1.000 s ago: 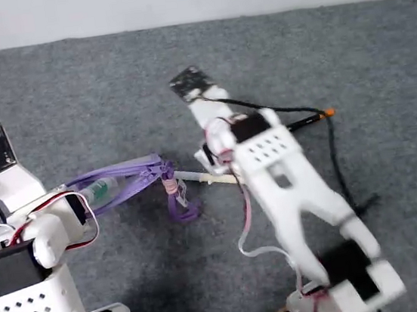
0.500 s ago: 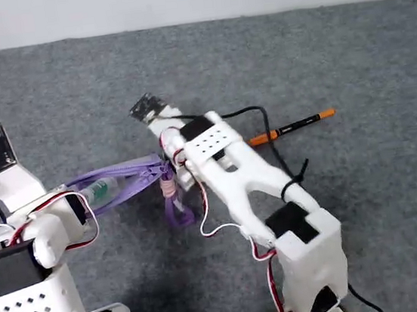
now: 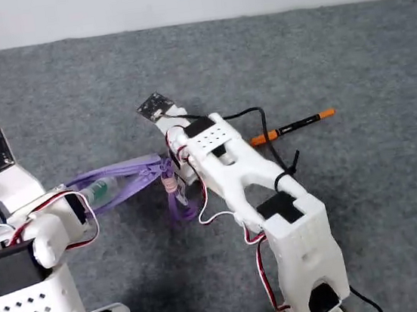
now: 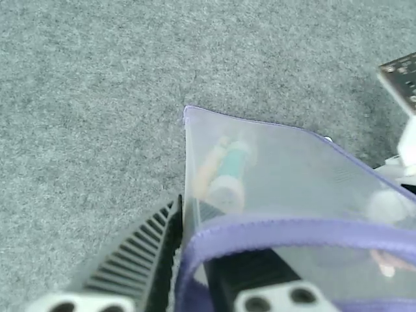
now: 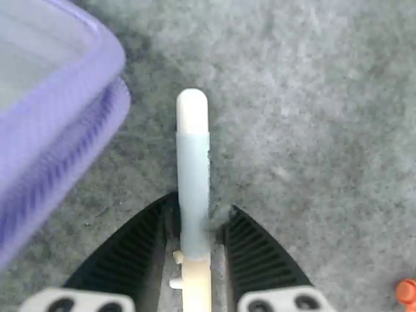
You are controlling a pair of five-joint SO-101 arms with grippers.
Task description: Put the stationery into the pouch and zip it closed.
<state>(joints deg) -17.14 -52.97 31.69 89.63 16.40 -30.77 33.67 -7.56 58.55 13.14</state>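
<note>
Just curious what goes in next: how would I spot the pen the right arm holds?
Find the purple pouch on the grey surface. Beside its edge, the right arm's jaws clamp a pale pen: rounded white tip, light-blue barrel. The other pen, lying loose, is black and orange.

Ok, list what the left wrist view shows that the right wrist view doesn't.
Left wrist view: the clear side of the pouch with a teal-capped item inside, and the left arm's jaws clamping the pouch. Right wrist view: a pale pen gripped in the right arm's jaws, its end beside the pouch's purple zipper edge but apart from it, plus an orange pen end on the mat. Both: the pouch and the grey mat.
</note>
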